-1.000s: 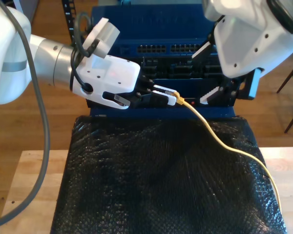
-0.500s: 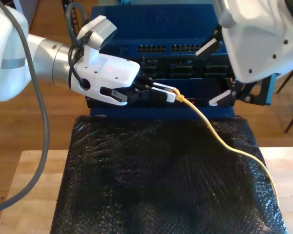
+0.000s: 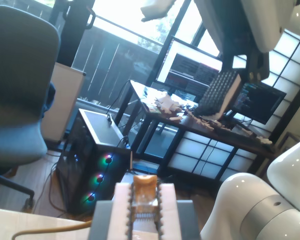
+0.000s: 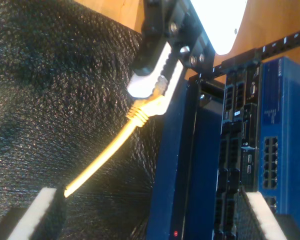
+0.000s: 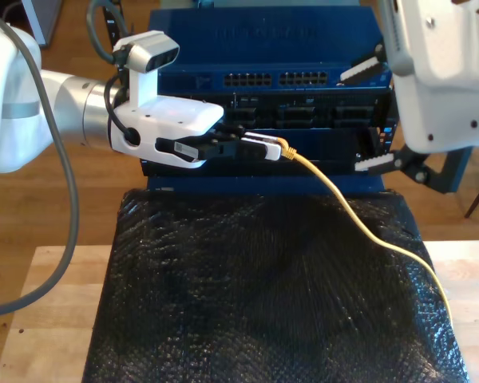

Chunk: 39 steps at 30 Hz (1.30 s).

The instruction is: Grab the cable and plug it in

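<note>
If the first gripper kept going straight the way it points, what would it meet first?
Likely my second gripper, open, toward the exterior view's right. My first gripper, shut on the cable, points along the blue rack front; depth is unclear, so it might pass.

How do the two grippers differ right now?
My first gripper is shut on the cable, pinching it just behind its plug; my second gripper is open and holds nothing. My first gripper reaches in from the exterior view's left, pointing sideways along the blue rack; my second gripper hangs at the exterior view's right, its pads spread wide. Both have white finger pads and sit close to the rack's front.
</note>
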Each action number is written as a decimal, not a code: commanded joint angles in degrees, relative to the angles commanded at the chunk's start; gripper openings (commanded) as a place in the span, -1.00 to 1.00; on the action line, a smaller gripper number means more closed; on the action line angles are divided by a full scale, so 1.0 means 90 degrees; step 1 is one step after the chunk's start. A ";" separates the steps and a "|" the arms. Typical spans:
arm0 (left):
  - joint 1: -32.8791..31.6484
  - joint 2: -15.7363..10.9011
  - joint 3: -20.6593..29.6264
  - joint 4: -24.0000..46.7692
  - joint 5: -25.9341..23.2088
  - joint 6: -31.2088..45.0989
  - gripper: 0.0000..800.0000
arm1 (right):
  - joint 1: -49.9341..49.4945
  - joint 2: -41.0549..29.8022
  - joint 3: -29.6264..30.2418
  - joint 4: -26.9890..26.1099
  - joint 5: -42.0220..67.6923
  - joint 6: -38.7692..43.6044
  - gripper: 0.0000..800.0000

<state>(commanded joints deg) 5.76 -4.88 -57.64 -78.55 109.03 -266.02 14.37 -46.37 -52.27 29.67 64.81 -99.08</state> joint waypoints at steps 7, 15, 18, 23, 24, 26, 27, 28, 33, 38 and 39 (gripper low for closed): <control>0.0078 0.0156 -0.0078 -0.0205 0.0283 -0.0039 -0.99 | 0.0049 -0.0156 0.0010 0.0234 0.0000 -0.0049 0.96; 0.0098 0.0293 -0.0127 -0.0391 0.0723 -0.0039 -0.99 | 0.0068 -0.0361 0.0186 0.1065 -0.0078 -0.0664 0.95; 0.0098 0.0361 -0.0127 -0.0557 0.0928 -0.0039 -0.99 | 0.0078 -0.0527 0.0322 0.1162 -0.0225 -0.0723 0.95; 0.0147 0.0430 -0.0127 -0.0694 0.1143 -0.0049 -0.99 | 0.0098 -0.0664 0.0586 0.1192 -0.0654 -0.0713 0.92; 0.0166 0.0449 -0.0127 -0.0694 0.1162 -0.0059 -0.99 | 0.0117 -0.0703 0.0635 0.1201 -0.0694 -0.0723 0.92; 0.0176 0.0459 -0.0117 -0.0723 0.1250 -0.0137 -0.99 | 0.0137 -0.0752 0.0684 0.1211 -0.0762 -0.0713 0.92; 0.0176 0.0469 -0.0107 -0.0742 0.1309 -0.0186 -0.99 | 0.0166 -0.0752 0.0694 0.1211 -0.0791 -0.0723 0.93; 0.0186 0.0469 -0.0088 -0.0772 0.1368 -0.0215 -0.99 | 0.0195 -0.0752 0.0703 0.1221 -0.0811 -0.0723 0.93; 0.0332 0.0479 0.0088 -0.0879 0.1416 -0.0313 -0.99 | 0.0303 -0.0742 0.0791 0.1231 -0.0928 -0.0733 0.96; 0.0361 0.0479 0.0322 -0.0879 0.1416 -0.0322 -0.99 | 0.0381 -0.0742 0.0821 0.1231 -0.1006 -0.0733 0.97; 0.0361 0.0479 0.0352 -0.0879 0.1416 -0.0332 -0.99 | 0.0400 -0.0742 0.0821 0.1231 -0.1006 -0.0733 0.96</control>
<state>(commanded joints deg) 9.01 -0.57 -54.47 -86.46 121.78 -269.01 17.98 -53.05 -44.89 40.75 55.76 -105.67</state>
